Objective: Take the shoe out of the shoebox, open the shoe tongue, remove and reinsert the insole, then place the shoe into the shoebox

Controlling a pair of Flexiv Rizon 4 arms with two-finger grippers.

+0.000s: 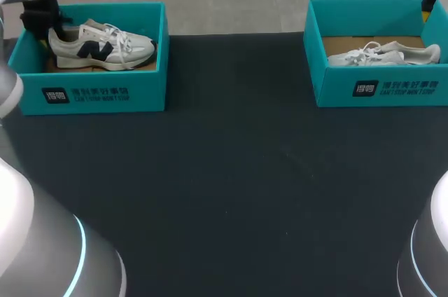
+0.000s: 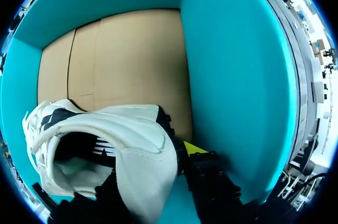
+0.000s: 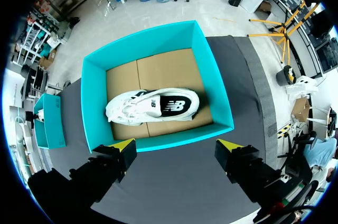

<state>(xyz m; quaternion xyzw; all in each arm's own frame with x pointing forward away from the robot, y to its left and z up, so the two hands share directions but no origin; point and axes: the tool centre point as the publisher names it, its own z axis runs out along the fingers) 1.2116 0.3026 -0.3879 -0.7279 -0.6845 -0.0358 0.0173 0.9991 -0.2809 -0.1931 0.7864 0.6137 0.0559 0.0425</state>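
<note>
Left gripper [image 1: 42, 17], clamped on the heel of a white lace-up sneaker with a navy side mark [image 1: 101, 46]; one yellow fingertip [image 2: 195, 147] lies against the outside of the heel, the other is hidden inside the collar. The sneaker stands upright on the brown floor of a teal cardboard shoebox [image 1: 98, 94] at the left of the black table [image 1: 224, 185]. Right gripper [image 3: 177, 147], fingers spread wide, holds nothing and hangs above the near wall of a second teal shoebox [image 3: 158, 142], where a second white sneaker [image 3: 153, 106] stands upright.
</note>
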